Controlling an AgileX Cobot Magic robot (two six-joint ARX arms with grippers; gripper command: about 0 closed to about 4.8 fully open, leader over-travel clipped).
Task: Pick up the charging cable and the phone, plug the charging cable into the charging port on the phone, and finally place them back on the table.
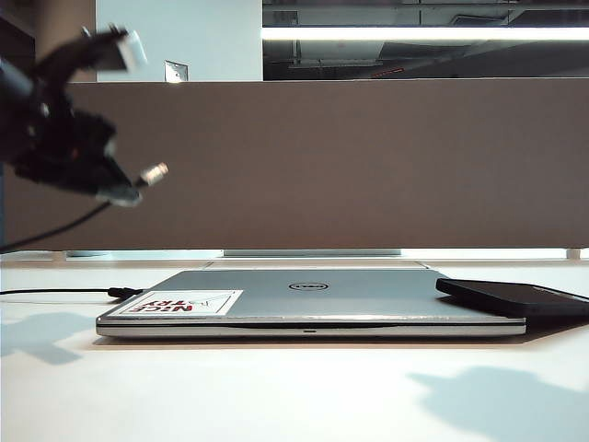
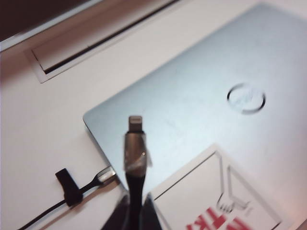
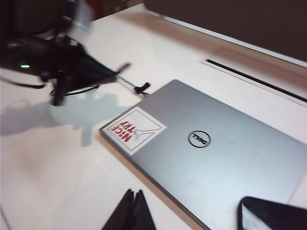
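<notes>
My left gripper [image 1: 120,187] hangs high over the table's left side, shut on the charging cable [image 2: 135,158]. The cable's silvery plug tip [image 1: 153,171] sticks out past the fingers [image 2: 151,215]. The cord droops away to the left, and another metal end of it [image 2: 102,176] is plugged into the laptop's left side. The black phone [image 1: 515,296] lies flat on the laptop's right part and also shows in the right wrist view [image 3: 273,215]. Its charging port is hidden. My right gripper [image 3: 135,195] is shut on nothing, above bare table near the laptop's front edge.
A closed silver Dell laptop [image 1: 313,299] with a red-lettered sticker [image 1: 179,303] fills the middle of the table. A grey-brown divider panel [image 1: 350,166] stands behind. A cable slot [image 2: 96,43] is cut into the desktop near the back edge.
</notes>
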